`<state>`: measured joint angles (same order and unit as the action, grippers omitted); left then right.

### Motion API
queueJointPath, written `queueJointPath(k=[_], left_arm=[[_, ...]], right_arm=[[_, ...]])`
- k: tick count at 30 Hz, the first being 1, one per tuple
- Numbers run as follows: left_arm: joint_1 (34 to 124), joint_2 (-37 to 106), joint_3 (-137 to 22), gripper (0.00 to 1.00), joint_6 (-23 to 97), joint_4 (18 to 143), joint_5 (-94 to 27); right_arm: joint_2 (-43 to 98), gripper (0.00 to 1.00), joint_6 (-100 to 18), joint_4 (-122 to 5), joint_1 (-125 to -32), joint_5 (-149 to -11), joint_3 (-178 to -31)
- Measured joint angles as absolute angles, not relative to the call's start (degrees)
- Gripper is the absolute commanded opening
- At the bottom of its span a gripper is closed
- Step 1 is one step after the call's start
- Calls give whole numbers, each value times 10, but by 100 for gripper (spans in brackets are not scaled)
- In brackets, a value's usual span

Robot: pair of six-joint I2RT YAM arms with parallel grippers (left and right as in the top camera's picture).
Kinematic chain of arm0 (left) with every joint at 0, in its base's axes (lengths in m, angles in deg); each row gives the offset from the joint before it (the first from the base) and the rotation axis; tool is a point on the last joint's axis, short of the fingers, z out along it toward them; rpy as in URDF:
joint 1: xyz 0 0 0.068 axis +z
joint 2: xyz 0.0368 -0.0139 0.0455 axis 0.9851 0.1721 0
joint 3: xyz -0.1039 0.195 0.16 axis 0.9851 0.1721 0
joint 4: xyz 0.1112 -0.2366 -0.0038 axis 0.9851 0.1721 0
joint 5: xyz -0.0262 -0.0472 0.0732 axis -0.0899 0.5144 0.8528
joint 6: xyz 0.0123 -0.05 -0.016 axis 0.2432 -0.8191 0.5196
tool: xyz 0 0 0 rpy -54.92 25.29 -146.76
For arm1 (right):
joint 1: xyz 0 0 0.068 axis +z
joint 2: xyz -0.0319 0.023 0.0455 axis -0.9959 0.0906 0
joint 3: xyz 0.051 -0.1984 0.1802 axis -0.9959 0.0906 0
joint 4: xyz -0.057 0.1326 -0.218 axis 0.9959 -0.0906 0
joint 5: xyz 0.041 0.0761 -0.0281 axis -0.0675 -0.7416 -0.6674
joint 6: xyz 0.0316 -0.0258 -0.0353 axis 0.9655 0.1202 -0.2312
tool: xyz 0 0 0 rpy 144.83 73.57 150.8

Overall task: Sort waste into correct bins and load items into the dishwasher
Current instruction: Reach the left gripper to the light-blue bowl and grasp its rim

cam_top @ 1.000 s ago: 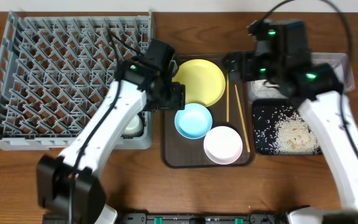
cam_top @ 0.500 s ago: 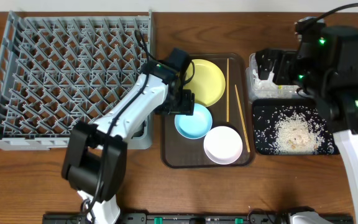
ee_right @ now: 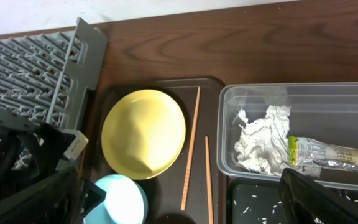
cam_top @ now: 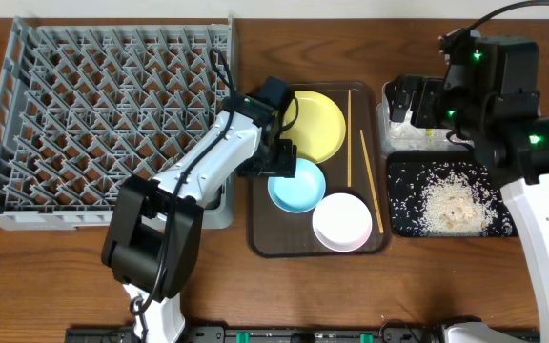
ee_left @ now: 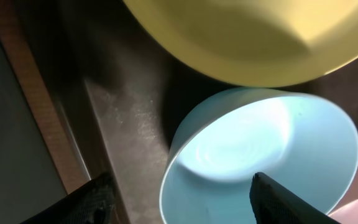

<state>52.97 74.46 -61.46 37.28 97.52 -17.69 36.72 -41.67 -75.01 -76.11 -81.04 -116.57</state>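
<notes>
Lifting the light blue bowl (cam_top: 296, 184) looked like the step in hand. It sat on the brown tray (cam_top: 260, 238), at 7 o'clock from the yellow plate (cam_top: 313, 124), with the white bowl (cam_top: 342, 220) at its 4 o'clock. The left claw (cam_top: 279, 157) hovered over the bowl's 10 o'clock rim, parted fairly wide and holding nothing.

In the left wrist view one finger stood outside the wall and the other over the hollow. To do it well, the claw would drop straight down and pinch the wall only, clear of the plate's edge just beside it. The bowl could then go to the dish rack (cam_top: 93, 105) at 9 o'clock.

The right claw (cam_top: 410, 100) hung over the clear container (ee_right: 353, 99), fully spread and empty. Tissue (ee_right: 263, 140) and the wrapper (ee_right: 328, 152) lay inside that container. Rice (cam_top: 451, 205) lay in the black tray (cam_top: 403, 224) at 6 o'clock from it.

Whether the bowl touched the plate could not be told. The left arm covered part of the rack, and no small cup showed in any view. Both chopsticks (cam_top: 349, 133) lay on the tray.
</notes>
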Motion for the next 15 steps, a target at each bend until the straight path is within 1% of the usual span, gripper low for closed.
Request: queueJointPath(k=[3,4,11,15], left_arm=[[530,745,-614,69,373,962,-177],[530,745,-614,66,373,959,-177],[530,751,-612,64,364,943,-176],[530,774,-611,60,351,942,-177]], right_arm=[[367,99,-417,-751,-761,-811,-1166],[367,99,-417,-751,-761,-810,-1166],[367,99,-417,-753,-761,-810,-1166],[367,99,-417,-753,-761,-810,-1166]])
